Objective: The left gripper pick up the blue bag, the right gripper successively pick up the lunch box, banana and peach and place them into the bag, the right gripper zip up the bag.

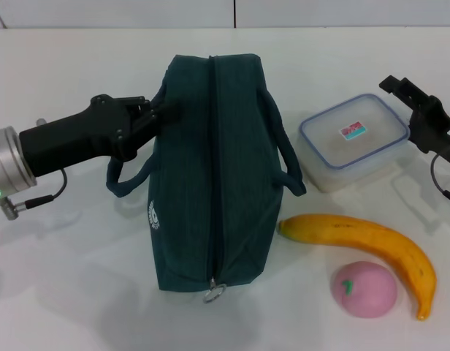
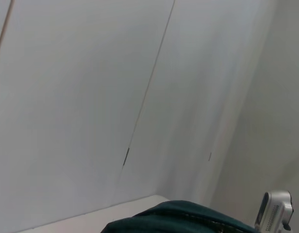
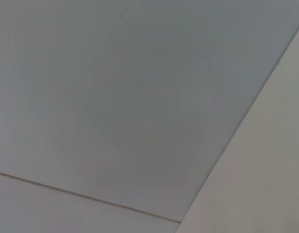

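Left gripper [image 1: 161, 111] sits against the blue bag [image 1: 210, 175] near its left handle; whether it has closed on fabric cannot be told. Bag stands mid-table, zipper apparently shut along the top. To its right, untouched: lunch box [image 1: 354, 140], banana [image 1: 367, 247], peach [image 1: 364, 289]. Right gripper [image 1: 400, 88] hovers just beside the lunch box, fingers open. Nothing packed yet; every packing step remains.

A white table [image 1: 71, 292] lies under both grippers — behind them, a pale panelled wall [image 1: 115, 11] with thin seams.
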Controlling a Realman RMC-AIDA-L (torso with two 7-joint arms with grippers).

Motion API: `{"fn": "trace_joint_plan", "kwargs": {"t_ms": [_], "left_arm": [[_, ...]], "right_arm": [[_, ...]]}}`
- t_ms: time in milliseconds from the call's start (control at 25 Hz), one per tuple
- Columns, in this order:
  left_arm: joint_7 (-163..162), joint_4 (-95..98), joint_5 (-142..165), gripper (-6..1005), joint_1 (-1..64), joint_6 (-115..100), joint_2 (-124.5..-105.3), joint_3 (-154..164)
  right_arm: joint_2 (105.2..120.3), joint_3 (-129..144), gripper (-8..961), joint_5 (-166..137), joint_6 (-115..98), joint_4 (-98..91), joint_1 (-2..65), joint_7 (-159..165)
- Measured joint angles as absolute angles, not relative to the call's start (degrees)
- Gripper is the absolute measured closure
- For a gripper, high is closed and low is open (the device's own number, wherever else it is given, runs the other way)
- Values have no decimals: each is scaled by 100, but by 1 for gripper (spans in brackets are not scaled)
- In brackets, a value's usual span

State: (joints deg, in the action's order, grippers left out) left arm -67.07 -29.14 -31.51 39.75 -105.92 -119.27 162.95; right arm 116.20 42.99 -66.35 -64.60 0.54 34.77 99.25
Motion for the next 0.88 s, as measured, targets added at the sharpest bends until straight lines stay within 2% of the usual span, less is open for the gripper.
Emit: {"fn": "trace_joint_plan", "kwargs": {"t_ms": [880], "left_arm": [[-6689,-2874,-3185,945,4059,-10441,-11927,16295]], "right_arm": [[11619,4327,119,-6684,-6252,65,3654,9839]]}}
